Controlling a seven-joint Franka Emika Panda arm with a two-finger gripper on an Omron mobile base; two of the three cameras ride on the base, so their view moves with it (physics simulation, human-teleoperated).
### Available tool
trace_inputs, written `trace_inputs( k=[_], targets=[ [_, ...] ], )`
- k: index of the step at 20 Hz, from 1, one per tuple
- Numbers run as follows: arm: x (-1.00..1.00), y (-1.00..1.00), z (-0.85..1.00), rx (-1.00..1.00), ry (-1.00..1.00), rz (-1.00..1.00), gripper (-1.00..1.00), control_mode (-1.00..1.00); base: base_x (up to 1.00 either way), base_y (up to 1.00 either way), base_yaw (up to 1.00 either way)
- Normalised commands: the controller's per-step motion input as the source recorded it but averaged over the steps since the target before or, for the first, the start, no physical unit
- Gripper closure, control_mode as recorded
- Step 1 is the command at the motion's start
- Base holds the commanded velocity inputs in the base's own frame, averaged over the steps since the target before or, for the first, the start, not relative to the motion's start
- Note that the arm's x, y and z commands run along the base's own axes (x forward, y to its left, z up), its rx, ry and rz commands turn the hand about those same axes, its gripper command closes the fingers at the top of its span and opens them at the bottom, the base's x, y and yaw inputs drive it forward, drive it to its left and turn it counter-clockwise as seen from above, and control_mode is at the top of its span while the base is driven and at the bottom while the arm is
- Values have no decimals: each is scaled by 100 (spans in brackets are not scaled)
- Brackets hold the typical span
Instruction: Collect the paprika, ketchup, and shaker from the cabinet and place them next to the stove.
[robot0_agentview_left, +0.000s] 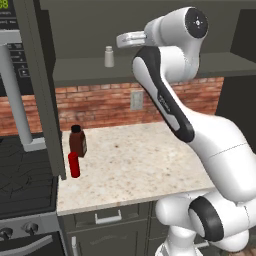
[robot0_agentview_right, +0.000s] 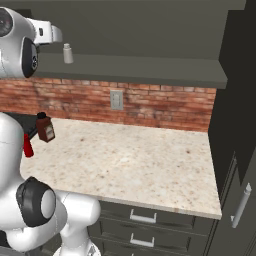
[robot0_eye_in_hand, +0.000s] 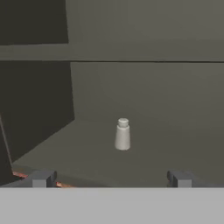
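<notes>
The small pale shaker (robot0_agentview_left: 109, 56) (robot0_agentview_right: 68, 53) stands upright on the inner shelf (robot0_agentview_left: 165, 70) of the dark upper cabinet. My gripper (robot0_agentview_left: 121, 41) (robot0_agentview_right: 56, 34) hovers at shelf height just in front of it, apart from it. In the hand view the shaker (robot0_eye_in_hand: 123, 134) stands ahead, centred between my wide-apart fingertips (robot0_eye_in_hand: 41, 178), so the gripper (robot0_eye_in_hand: 110, 179) is open with nothing in it. The paprika (robot0_agentview_left: 77, 141) (robot0_agentview_right: 45, 127) and the ketchup (robot0_agentview_left: 74, 164) (robot0_agentview_right: 28, 145) stand on the counter beside the stove (robot0_agentview_left: 25, 180).
The open cabinet door (robot0_agentview_left: 42, 85) hangs between the stove and the counter (robot0_agentview_left: 135, 165). A microwave with a long handle (robot0_agentview_left: 15, 95) sits above the stove. The brick wall carries an outlet (robot0_agentview_left: 136, 100). Drawers (robot0_agentview_left: 107, 216) lie below, and a tall cabinet (robot0_agentview_right: 235, 150) stands at the right.
</notes>
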Motion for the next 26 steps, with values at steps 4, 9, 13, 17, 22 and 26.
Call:
trace_inputs(
  k=[4, 9, 13, 17, 22, 26],
  targets=[
    [33, -11, -9, -10, -7, 0, -100, -100, 0, 0, 0],
    [35, -5, -14, -5, -8, 0, -100, -100, 0, 0, 0],
    [33, -11, -13, 0, -3, 1, -100, -100, 0, 0, 0],
    [29, -15, -30, 0, -3, 4, -100, -100, 0, 0, 0],
    [20, -16, -34, 0, -4, 5, -100, -100, 0, 0, 0],
    [10, -5, -9, 0, -1, 5, -100, -100, 0, 0, 0]
  ],
)
